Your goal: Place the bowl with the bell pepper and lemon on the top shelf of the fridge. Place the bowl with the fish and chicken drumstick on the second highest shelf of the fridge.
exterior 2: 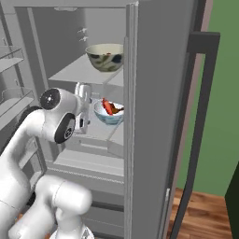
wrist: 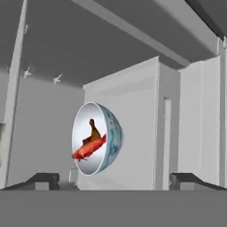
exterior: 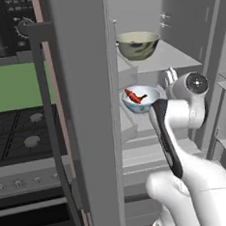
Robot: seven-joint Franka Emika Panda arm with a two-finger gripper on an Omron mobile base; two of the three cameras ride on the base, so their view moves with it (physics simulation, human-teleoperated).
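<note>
A grey fridge (exterior: 86, 112) stands open in a rendered kitchen, its door (exterior 2: 158, 116) carrying a dark handle (exterior 2: 198, 121). At nine o'clock in the left base view sit a black stove (exterior: 20, 135), a green wall (exterior: 13, 87) and an oven panel (exterior: 10, 19). At five o'clock in the right base view lies a wood floor (exterior 2: 205, 214).

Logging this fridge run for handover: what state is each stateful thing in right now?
fridge door: open.
olive-grey bowl: upright on the top shelf.
pale-blue bowl: upright on the second highest shelf, holding the fish and the chicken drumstick.
gripper: open, apart from the pale-blue bowl.
</note>
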